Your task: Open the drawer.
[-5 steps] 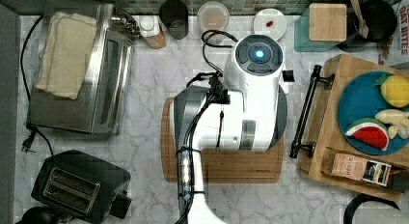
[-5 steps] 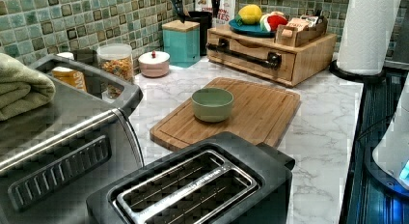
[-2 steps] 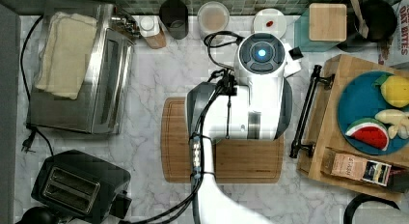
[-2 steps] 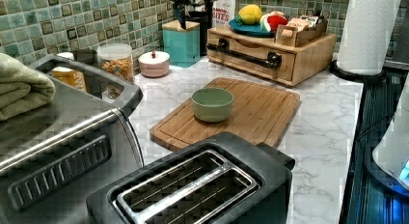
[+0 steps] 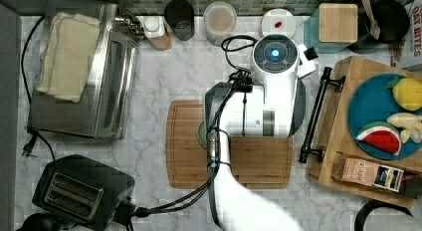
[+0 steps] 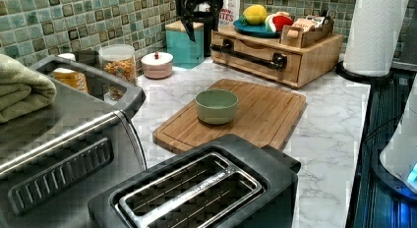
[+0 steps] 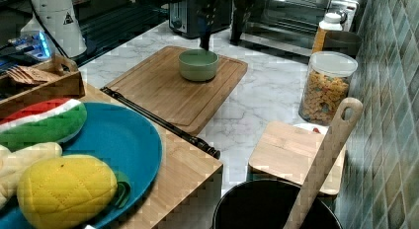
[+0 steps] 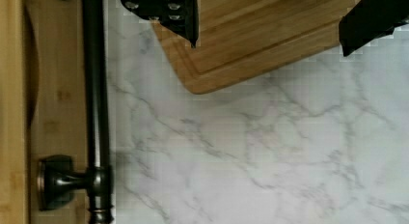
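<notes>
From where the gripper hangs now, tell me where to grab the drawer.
Grip the black bar handle near its middle, between the two end mounts. It runs along the drawer front, standing off the wood, so fingers fit behind it. Come from the cutting board side, with the open gripper straddling the bar crosswise.

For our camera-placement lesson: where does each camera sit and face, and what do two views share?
Top view: overhead, looking down; arm covers board.
Left view: behind toaster, facing drawer; gripper at top.
Right view: over the drawer, facing bowl; gripper above it.
Wrist view: looks down past open fingers at handle.
Left and right share the bowl.
</notes>
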Motion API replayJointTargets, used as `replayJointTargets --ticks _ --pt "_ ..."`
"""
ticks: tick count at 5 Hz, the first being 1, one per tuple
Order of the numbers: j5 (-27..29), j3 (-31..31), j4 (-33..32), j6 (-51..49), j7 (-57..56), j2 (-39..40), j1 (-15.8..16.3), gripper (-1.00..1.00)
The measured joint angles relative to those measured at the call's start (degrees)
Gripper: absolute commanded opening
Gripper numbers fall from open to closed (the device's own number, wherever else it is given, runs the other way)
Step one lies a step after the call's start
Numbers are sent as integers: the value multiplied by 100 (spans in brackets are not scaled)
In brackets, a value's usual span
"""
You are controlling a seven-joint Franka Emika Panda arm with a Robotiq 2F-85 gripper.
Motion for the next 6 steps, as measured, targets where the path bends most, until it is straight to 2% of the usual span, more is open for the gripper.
replayJointTargets --ticks 1,2,3,6 --pt "-31 -67 -145 159 -287 -1 -72 100" --pt "-32 -63 -162 193 -1009 35 -243 100" --pt "-3 -152 -134 308 -1258 112 -432 100" --pt "125 -531 -129 322 -1258 211 -855 100"
